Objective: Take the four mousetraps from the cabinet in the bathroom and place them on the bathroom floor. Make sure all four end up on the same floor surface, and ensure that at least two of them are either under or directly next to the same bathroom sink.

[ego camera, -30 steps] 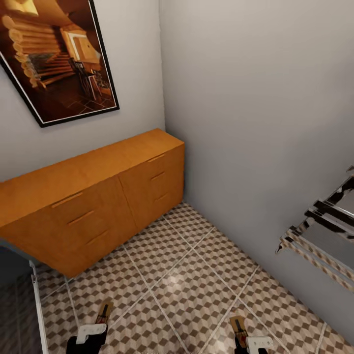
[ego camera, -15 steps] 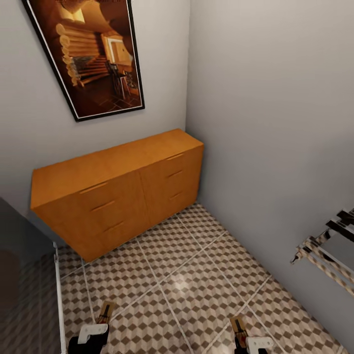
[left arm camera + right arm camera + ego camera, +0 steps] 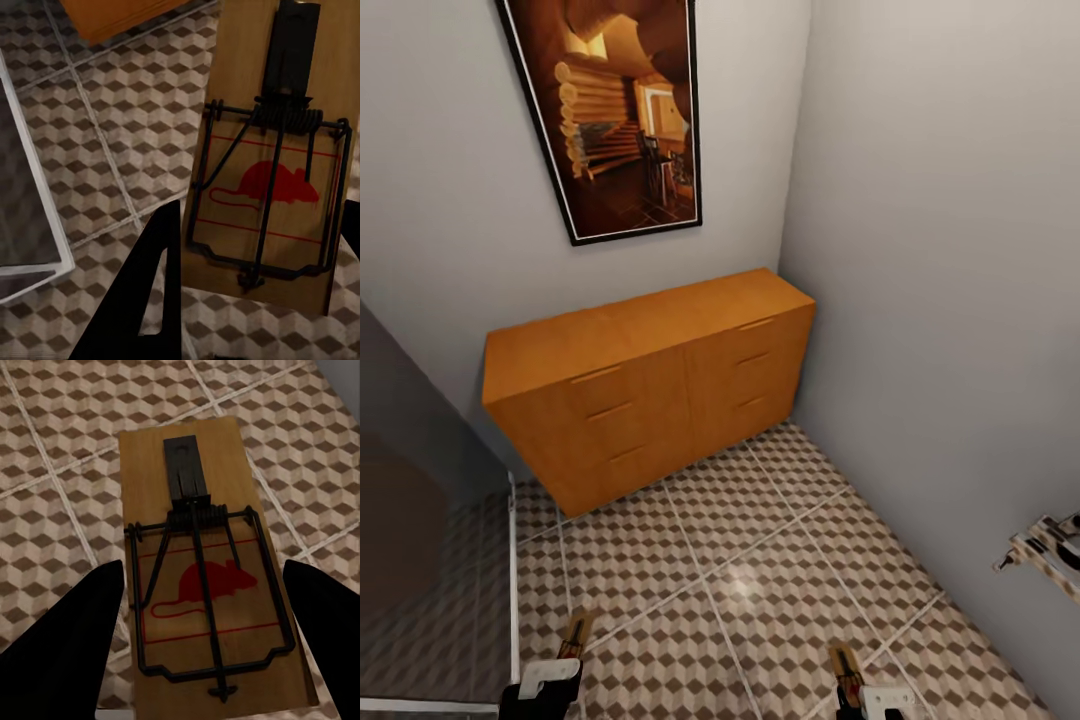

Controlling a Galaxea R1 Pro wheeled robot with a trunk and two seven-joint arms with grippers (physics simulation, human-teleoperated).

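Left gripper (image 3: 550, 678) jaws clamp mousetrap (image 3: 270, 187) at 7 o'clock; right gripper (image 3: 872, 694) jaws clamp second mousetrap (image 3: 206, 585) at 5 o'clock. Cabinet (image 3: 650, 385) at 12, above bathroom floor (image 3: 760, 590).

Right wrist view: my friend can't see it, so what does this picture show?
A tan wooden mousetrap, with dark wire parts and a red mouse drawing, sits between the right gripper's two dark fingers. Under it is the bathroom floor, tiled in a brown, beige and white cube pattern.
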